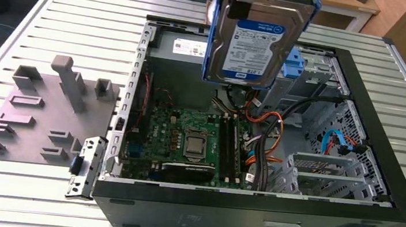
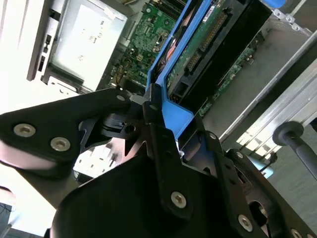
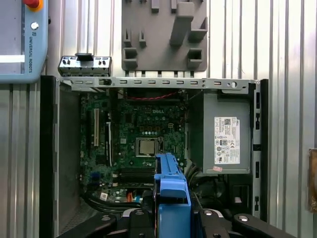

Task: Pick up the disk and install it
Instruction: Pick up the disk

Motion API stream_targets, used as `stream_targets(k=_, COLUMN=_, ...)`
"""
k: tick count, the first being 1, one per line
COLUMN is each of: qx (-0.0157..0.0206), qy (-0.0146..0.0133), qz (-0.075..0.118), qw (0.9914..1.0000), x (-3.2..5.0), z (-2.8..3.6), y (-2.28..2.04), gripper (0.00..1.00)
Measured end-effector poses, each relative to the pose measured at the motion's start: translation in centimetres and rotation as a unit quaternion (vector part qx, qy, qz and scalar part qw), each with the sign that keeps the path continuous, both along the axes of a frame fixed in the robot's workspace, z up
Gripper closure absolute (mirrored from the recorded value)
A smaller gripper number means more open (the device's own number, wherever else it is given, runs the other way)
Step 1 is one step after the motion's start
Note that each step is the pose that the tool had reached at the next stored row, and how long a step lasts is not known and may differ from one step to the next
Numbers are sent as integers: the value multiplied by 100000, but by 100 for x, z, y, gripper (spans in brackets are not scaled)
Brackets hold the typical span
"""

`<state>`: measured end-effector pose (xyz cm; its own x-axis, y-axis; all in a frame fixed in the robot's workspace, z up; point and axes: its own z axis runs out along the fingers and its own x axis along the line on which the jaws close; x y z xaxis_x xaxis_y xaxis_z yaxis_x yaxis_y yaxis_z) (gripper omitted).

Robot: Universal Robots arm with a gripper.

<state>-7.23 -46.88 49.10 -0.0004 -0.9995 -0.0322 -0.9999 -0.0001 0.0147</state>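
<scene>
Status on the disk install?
Tool shut on silver-grey hard drive with blue rails. Drive upright above open black computer case, not seated. Orange and black cables beneath it.

Silver-grey disk (image 1: 265, 16) with white-and-blue label (image 1: 251, 52), blue rails (image 1: 213, 45); green motherboard (image 1: 184, 140); black case (image 1: 252, 215); pale grey slatted table (image 1: 68, 15)

Slatted table (image 1: 14, 198) bears computer case (image 1: 253, 212), grey fixture (image 1: 36, 113)

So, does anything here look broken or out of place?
Nothing looks broken or spilled. The hard drive hangs upright above the open computer case, clamped in the gripper. A grey metal bracket sticks out at the case's corner.
</scene>
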Motion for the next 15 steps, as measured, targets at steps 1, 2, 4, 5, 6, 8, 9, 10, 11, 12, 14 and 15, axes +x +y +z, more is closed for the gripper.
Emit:
stream_targets(k=1, qx=0, qy=0, qz=3, qw=100000, x=0, z=0, y=-31, gripper=64)
stream_targets(k=2, qx=5, qy=0, qz=1, qw=100000, x=0, z=-1, y=-62, gripper=64)
stream_targets(k=4, qx=1, qy=0, qz=2, qw=100000, x=0, z=-1, y=-126, gripper=64)
stream_targets(k=5, qx=-1, qy=-1, qz=3, qw=100000, x=0, z=-1, y=-158, gripper=64)
stream_targets(k=6, qx=5, qy=0, qz=3, qw=100000, x=0, z=-1, y=-189, gripper=64)
stream_targets(k=8, qx=5, qy=-2, qz=1, qw=100000, x=0, z=-1, y=-252, gripper=64)
stream_targets(k=9, qx=-2, qy=0, qz=1, qw=100000, x=0, z=-1, y=-285, gripper=64)
stream_targets(k=10, qx=0, qy=0, qz=2, qw=100000, x=0, z=-1, y=-317, gripper=64)
stream_targets(k=11, qx=2, qy=-1, qz=2, qw=100000, x=0, z=-2, y=-348, gripper=64)
stream_targets(k=12, qx=2, qy=0, qz=0, qw=100000, x=0, z=-2, y=-378, gripper=64)
stream_targets(k=14, qx=2, qy=-1, qz=1, qw=100000, x=0, z=-2, y=-436, gripper=64)
stream_targets(k=15, qx=5, qy=-2, qz=5, qw=100000, x=0, z=-2, y=-464, gripper=64)
